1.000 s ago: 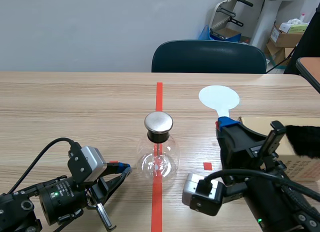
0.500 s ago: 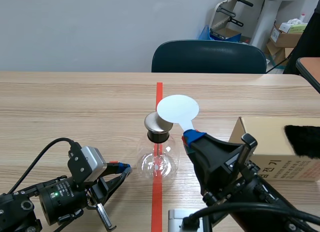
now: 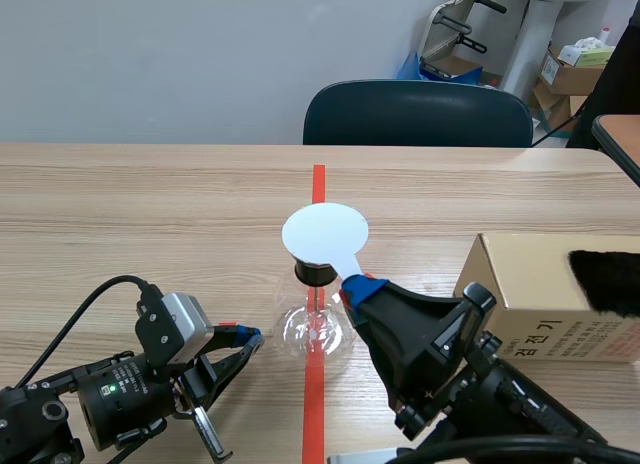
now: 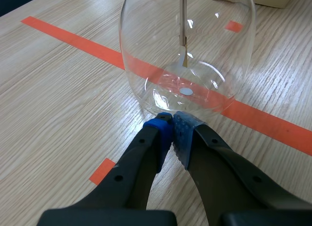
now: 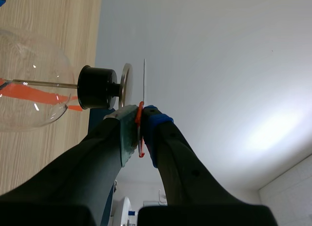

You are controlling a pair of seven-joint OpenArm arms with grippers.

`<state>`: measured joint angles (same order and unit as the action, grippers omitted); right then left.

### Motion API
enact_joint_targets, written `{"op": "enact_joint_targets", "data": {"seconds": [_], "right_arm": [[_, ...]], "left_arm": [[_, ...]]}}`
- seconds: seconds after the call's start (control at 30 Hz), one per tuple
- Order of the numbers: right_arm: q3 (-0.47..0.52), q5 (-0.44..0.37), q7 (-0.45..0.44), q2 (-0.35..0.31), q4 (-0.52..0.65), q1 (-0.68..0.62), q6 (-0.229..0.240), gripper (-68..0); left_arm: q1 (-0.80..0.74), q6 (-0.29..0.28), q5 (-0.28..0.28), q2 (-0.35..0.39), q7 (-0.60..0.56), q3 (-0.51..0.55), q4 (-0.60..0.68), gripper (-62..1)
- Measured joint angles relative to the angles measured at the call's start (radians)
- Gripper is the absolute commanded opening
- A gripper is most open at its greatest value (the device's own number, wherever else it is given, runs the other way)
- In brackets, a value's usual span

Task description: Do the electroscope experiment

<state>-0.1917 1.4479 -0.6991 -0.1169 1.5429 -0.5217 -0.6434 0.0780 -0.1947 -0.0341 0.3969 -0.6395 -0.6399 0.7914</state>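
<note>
The right gripper [image 3: 358, 284] is clamped on the stem of a white disc [image 3: 325, 234], which stands out ahead of its fingertips. In the right wrist view the disc shows edge-on, just beside the metal cap [image 5: 126, 84] of the flask [image 3: 318, 329], with a thin gap between them. In the scene view the disc hides the cap, and only the black stopper [image 3: 313, 272] shows under it. The flask stands beside and below this gripper, on the tape [image 3: 318, 179].

The left gripper [image 3: 250, 336] has its fingers together, pads meeting. The flask's foot is right at its tips, and I cannot tell if they touch.

On the right gripper's outer side a box [image 3: 520, 274] sits near, with black fur [image 3: 605, 279] on it. A chair [image 3: 415, 114] stands beyond the table [image 3: 150, 214].
</note>
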Motion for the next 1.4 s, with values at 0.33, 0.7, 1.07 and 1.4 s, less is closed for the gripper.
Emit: {"op": "enact_joint_targets", "data": {"seconds": [0.33, 0.7, 1.07, 1.4], "right_arm": [[0.000, 0.000, 0.006, 0.000, 0.000, 0.000, 0.000, -66.5], [0.000, 0.000, 0.288, 0.000, 0.000, 0.000, 0.000, -66.5], [0.000, -0.005, 0.597, 0.000, 0.000, 0.000, 0.000, -66.5], [0.000, -0.005, 0.570, 0.000, 0.000, 0.000, 0.000, -66.5]], "left_arm": [[0.000, 0.000, 0.000, 0.000, 0.000, 0.000, 0.000, -56.8], [0.000, 0.000, 0.000, 0.000, 0.000, 0.000, 0.000, -56.9], [0.000, 0.000, 0.000, 0.000, 0.000, 0.000, 0.000, -56.8], [0.000, 0.005, 0.000, 0.000, 0.000, 0.000, 0.000, -56.8]]}}
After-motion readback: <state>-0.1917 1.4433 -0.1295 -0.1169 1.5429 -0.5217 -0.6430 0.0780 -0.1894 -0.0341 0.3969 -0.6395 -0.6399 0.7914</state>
